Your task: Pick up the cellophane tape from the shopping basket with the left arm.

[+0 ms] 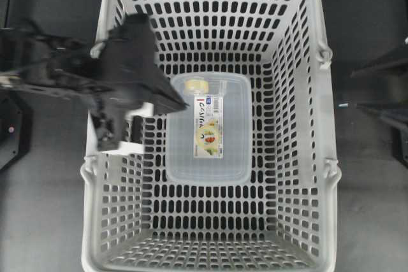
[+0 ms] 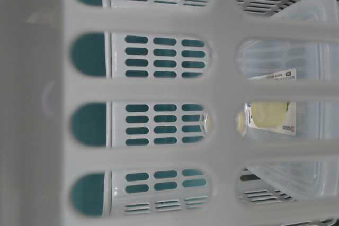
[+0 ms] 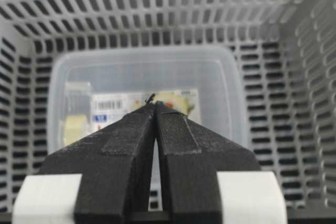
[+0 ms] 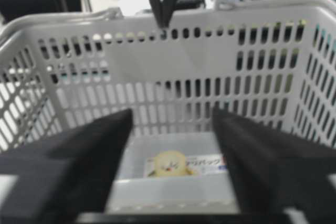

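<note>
The cellophane tape (image 1: 196, 85) is a small pale yellow roll in clear wrapping, lying at the far end of a clear rectangular container (image 1: 226, 157) on the floor of the light-grey shopping basket (image 1: 299, 125). My left gripper (image 1: 183, 106) reaches over the basket's left wall, shut and empty, its tip at the container's edge just beside the tape. In the left wrist view the shut gripper (image 3: 155, 104) points at the container's label, and the tape (image 3: 75, 127) is to its left. My right gripper (image 4: 172, 116) is open and empty outside the basket's right wall.
The clear container (image 3: 220, 77) with its printed label (image 1: 209, 128) fills the middle of the basket floor. The slotted basket walls (image 3: 157, 14) rise all round it. Grey handle joints (image 1: 325, 52) sit on the right rim. The right arm (image 1: 382, 109) is at the right edge.
</note>
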Available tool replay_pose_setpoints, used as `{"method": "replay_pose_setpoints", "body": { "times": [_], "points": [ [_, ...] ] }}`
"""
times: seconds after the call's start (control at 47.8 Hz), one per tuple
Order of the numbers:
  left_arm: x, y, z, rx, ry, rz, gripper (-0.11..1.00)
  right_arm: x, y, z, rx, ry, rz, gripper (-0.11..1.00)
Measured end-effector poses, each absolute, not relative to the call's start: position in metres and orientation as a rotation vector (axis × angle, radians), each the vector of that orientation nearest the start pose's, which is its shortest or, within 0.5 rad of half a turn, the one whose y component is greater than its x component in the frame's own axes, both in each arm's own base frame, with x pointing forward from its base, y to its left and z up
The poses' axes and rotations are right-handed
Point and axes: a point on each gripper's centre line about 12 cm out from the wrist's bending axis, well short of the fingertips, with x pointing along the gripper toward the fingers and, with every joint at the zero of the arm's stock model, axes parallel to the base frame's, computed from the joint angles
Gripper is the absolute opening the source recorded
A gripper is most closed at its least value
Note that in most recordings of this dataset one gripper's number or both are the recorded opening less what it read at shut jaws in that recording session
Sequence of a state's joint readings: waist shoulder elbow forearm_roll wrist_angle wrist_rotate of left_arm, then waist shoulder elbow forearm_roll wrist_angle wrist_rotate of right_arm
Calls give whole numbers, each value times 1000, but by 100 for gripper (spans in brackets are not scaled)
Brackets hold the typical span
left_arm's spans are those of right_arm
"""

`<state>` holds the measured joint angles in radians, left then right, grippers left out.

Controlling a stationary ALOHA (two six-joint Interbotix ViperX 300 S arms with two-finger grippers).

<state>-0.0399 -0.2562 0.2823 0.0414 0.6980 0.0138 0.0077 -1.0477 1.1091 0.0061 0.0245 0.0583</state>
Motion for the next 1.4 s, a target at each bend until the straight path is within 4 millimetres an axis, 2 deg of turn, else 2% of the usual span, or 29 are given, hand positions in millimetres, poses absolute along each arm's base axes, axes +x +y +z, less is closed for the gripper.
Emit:
{"method": "replay_pose_setpoints", "body": {
  "times": [0.063, 0.105, 0.168, 0.335, 0.398, 0.44, 0.838, 1.047, 1.403],
  "points": [
    [380, -12, 339, 82, 781, -35, 3, 187, 1, 300, 66, 86, 5, 78],
    [385, -12, 334, 89, 816, -37, 8, 187, 1, 300, 67, 86, 5, 78],
    [393, -11, 328, 99, 873, -40, 23, 187, 2, 300, 67, 85, 8, 77],
    [409, -10, 313, 125, 999, -50, 73, 187, 5, 301, 66, 84, 23, 76],
    [415, -9, 304, 132, 1035, -54, 86, 187, 5, 301, 68, 84, 25, 76],
    [419, -9, 298, 135, 1055, -55, 90, 187, 5, 301, 68, 84, 25, 76],
    [442, -5, 227, 121, 1220, -47, 89, 186, 6, 301, 68, 84, 31, 76],
    [449, -8, 212, 121, 1224, -51, 89, 186, 6, 301, 68, 84, 31, 76],
    [453, -14, 207, 97, 1207, -43, 89, 186, 6, 300, 68, 84, 31, 76]
  ]
}}
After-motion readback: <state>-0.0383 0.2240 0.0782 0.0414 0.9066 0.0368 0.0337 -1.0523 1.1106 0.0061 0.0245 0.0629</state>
